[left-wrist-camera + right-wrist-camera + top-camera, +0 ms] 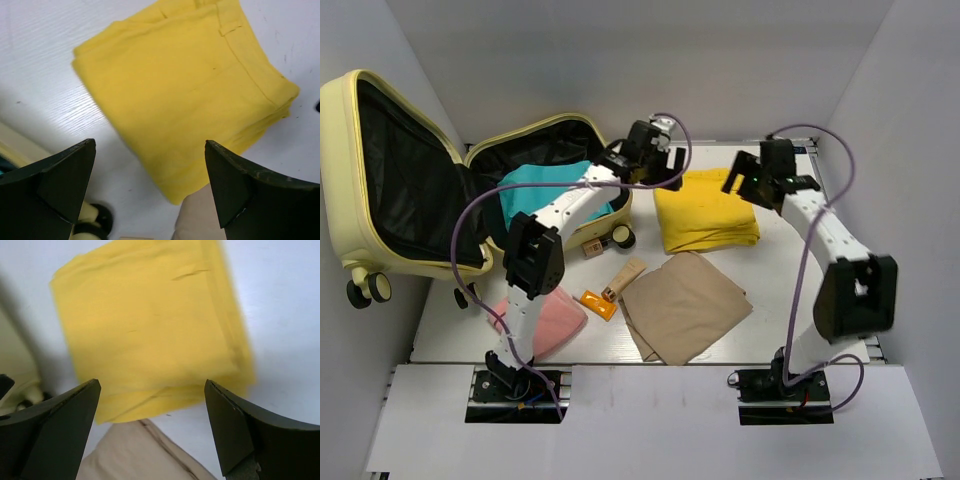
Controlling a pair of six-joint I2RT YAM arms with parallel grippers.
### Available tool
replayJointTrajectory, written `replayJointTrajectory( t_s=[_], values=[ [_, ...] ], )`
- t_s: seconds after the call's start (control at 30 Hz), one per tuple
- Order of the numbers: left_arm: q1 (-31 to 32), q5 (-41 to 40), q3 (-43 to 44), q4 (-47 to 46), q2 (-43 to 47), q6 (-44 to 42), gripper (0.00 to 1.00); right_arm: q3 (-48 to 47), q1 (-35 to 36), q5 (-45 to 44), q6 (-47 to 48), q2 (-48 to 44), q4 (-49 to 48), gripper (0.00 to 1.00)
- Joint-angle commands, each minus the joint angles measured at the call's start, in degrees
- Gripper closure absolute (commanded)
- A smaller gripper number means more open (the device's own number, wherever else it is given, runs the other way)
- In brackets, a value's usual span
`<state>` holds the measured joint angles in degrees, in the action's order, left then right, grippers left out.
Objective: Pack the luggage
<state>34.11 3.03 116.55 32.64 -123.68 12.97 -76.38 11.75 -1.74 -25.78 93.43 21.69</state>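
Note:
The pale yellow luggage (380,235) lies open at the far left, black lining showing, with a teal garment (545,190) in its right half. A folded yellow cloth (705,210) lies on the table between my two grippers. My left gripper (660,160) hovers above the cloth's left edge, open and empty. In the left wrist view the gripper (150,144) has its jaws wide apart over the yellow cloth (185,85). My right gripper (760,180) hovers at the cloth's right edge, open and empty. It (152,383) also stands above the yellow cloth (150,325).
A beige cloth (685,305) lies near the middle front, also seen in both wrist views (195,222) (135,455). A pink cloth (550,320), an orange packet (600,303), a beige tube (625,275) and a suitcase wheel (620,237) lie by the left arm.

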Motion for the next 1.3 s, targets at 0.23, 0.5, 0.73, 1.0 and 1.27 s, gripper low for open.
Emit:
replayJointTrajectory(
  t_s=[0.23,0.5,0.73,1.0,1.27],
  values=[
    [3.33,-9.71,-3.17,-6.18,-4.90,10.57,0.00,14.67,-3.48,-18.66,-0.33,-19.41,4.85,0.10],
    [3.60,-16.21,-7.39,-6.62,-7.98,19.19,0.00,17.32,-3.93,-16.02,0.56,-20.92,5.20,0.10],
    [3.60,-11.20,-9.33,-11.90,-10.79,22.27,0.00,16.44,-4.19,-15.22,1.61,-19.07,5.64,0.10],
    [4.30,-12.87,-5.12,-9.53,-13.78,24.65,0.33,17.23,-5.16,-16.10,1.96,-19.86,5.38,0.10],
    [4.83,-11.47,-4.14,-9.08,-14.22,24.21,0.96,19.34,-6.39,-16.54,2.14,-22.32,3.53,0.10]
  ],
)
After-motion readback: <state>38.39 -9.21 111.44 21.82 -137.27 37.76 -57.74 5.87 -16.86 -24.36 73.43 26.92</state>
